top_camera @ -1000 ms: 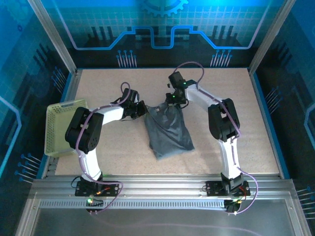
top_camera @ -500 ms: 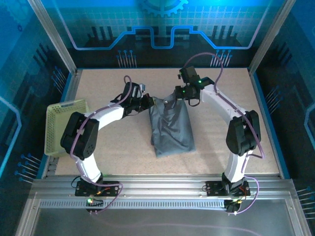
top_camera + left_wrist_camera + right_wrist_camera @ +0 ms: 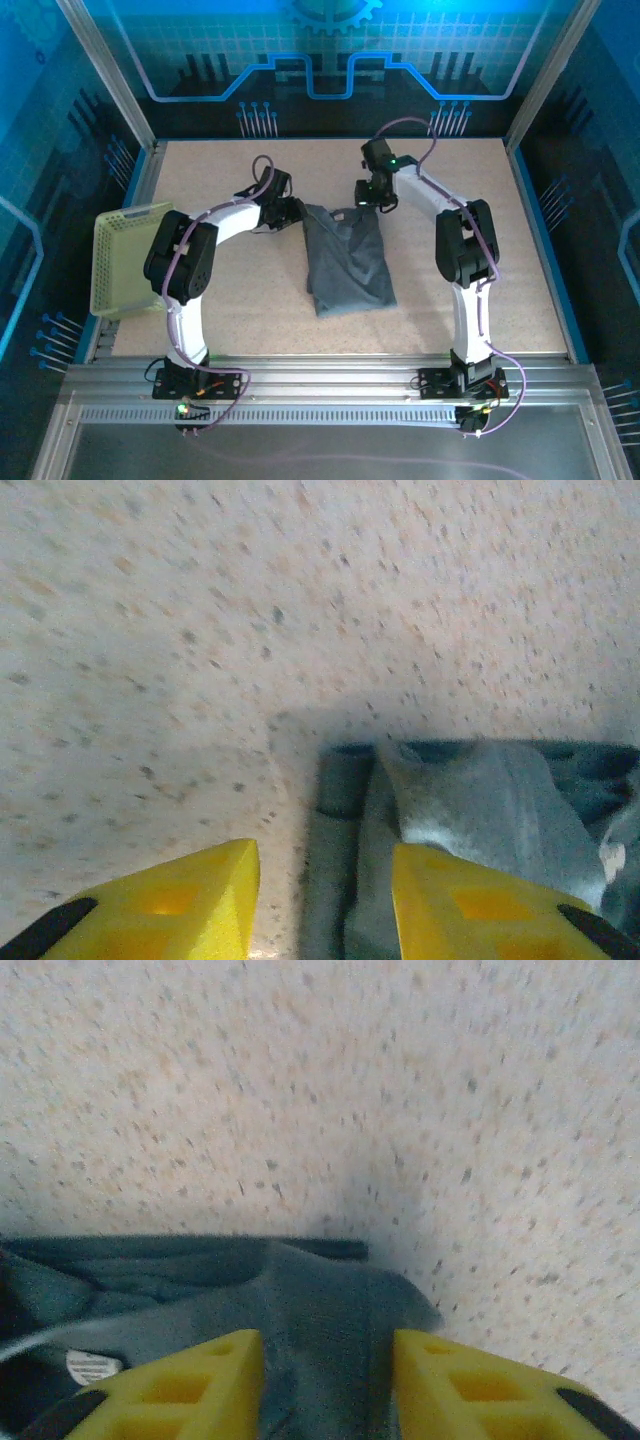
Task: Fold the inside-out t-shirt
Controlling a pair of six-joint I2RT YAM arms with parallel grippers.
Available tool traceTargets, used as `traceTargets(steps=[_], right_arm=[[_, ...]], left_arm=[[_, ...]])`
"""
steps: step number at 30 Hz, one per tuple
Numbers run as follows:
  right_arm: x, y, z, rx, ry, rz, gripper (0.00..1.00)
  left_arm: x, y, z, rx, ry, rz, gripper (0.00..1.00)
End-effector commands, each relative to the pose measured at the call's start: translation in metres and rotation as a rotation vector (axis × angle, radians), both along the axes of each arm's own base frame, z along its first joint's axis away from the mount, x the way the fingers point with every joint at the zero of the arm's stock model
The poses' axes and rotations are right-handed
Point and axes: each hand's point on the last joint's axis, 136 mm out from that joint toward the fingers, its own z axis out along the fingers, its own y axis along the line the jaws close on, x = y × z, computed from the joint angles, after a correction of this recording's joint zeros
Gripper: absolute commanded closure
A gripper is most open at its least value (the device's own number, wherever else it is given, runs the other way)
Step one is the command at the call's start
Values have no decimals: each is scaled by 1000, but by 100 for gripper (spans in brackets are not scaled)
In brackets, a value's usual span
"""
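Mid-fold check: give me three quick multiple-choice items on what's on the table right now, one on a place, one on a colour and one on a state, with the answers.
1. Where does the mesh basket stand?
A) at the left edge of the table
B) on top of the shirt
C) in the far right corner

2. What colour is the t-shirt?
A) white
B) dark grey
C) red

3. How do the jaws of the left gripper stand?
A) shut on a sleeve
B) shut on nothing
C) apart, straddling the shirt's edge

Answers:
1 A: the top view shows the basket at the left edge, apart from the shirt.
2 B: the fabric is slate-grey in the top view and in both wrist views.
3 C: the left wrist view shows a gap between the yellow fingers, with table and fabric beneath.
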Motion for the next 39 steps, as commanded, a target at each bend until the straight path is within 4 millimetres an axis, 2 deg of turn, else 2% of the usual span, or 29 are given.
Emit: traceTargets(steps=[1,4,6,10,15,17,19,21,24,27,31,34,37,39], right_arm=[[5,-14,37,-53,-67,-14,50],[-5,-17,58,-42,-111,7,45],[-14,-8,57,7,-97,37,47],[-28,17,37,159,-23,74,56],[-29,27,0,204,46,60,61],[-22,26,-13,189,55,54,62],[-12,23,-27,175,73,42,65],[-3,19,-39,167,84,29,66],[13,5,-52,93,79,2,69],[25,-5,-53,70,62,-20,71],[34,-16,-29,68,15,-38,71],[28,-6,1,103,-16,27,69],[16,-6,27,62,-62,43,59],[9,-13,30,59,-44,16,52]], left_arm=[[-4,21,38,129,-46,25,55],[-13,2,71,117,-123,-45,50],[-17,-23,80,43,-147,-109,50],[-30,-69,67,-108,-100,-175,55],[-59,-102,31,-192,-37,-210,56],[-70,-101,13,-186,-9,-193,56],[-82,-86,-6,-148,21,-148,56],[-91,-70,-15,-106,19,-114,55],[-103,-51,-22,-60,14,-91,55],[-108,-39,-20,-47,2,-79,54],[-108,-31,-12,-32,-15,-82,54],[-103,-36,5,-35,-53,-111,53],[-91,-39,23,-21,-70,-119,48],[-78,-39,30,-37,-72,-108,44]])
